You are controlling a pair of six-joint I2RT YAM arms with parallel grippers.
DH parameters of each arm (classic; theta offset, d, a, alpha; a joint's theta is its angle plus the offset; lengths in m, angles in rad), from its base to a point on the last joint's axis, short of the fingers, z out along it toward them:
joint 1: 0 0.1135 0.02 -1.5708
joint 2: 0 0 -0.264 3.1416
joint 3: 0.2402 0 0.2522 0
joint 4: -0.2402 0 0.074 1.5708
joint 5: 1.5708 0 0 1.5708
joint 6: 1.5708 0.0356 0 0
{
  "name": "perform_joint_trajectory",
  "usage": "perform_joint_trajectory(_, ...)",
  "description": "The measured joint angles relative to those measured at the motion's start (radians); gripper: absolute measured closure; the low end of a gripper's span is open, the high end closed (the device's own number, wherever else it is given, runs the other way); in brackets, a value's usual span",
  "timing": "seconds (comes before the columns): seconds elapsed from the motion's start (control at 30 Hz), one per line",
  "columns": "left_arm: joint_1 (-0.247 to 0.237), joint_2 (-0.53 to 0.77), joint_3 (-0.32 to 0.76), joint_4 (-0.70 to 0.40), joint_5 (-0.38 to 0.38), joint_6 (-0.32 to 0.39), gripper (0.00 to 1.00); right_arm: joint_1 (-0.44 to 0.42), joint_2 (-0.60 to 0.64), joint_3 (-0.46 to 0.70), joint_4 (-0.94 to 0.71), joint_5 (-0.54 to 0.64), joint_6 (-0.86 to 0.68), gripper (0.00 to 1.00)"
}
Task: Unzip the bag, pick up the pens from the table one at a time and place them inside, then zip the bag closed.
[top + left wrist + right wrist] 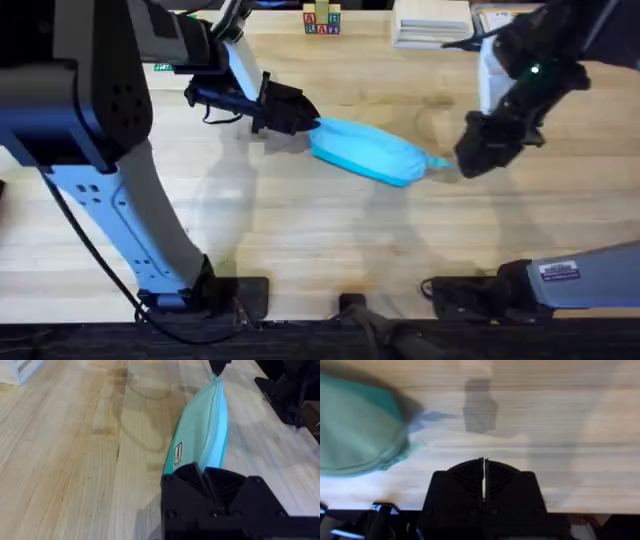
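Your left claw [300, 115] is gripping the bag [368, 152] at one end; your clenched right claw [462, 163] is sitting beside the other end, so keep the bag taut.

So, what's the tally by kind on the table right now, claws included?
Light blue bag: 1
Claws: 2, left claw and right claw
Stack of letter blocks: 1
White stack of flat items: 1
Total: 5

Left end effector [300, 112] reaches in from the left, fingers pinched together low over the desk. Right end effector [472, 158] angles down, fingers pressed fully together.
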Motion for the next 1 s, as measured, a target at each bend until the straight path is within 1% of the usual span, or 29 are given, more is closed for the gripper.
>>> perform_joint_trajectory(0.1, 0.001, 0.0, 0.0, 0.0, -0.003, 0.0, 0.959, -0.052, 0.0, -0.007, 0.0, 0.046, 0.003, 0.971)
perform_joint_trajectory(0.23, 0.001, 0.0, 0.0, 0.0, -0.004, 0.0, 0.959, -0.092, 0.0, -0.007, 0.001, 0.077, 0.012, 0.969)
perform_joint_trajectory(0.73, 0.001, 0.0, 0.0, 0.0, -0.007, 0.0, 0.959, -0.093, -0.005, 0.003, -0.013, 0.082, 0.014, 0.968)
perform_joint_trajectory(0.83, 0.001, 0.0, 0.0, 0.0, -0.007, 0.0, 0.959, -0.093, -0.043, 0.003, -0.014, 0.08, 0.014, 0.969)
perform_joint_trajectory(0.97, 0.001, 0.0, 0.0, 0.0, -0.007, 0.0, 0.959, -0.09, -0.138, 0.004, -0.014, 0.078, 0.013, 0.969)
perform_joint_trajectory(1.0, 0.001, 0.0, 0.0, 0.0, -0.007, 0.0, 0.959, -0.074, -0.231, 0.005, -0.016, 0.077, 0.012, 0.969)
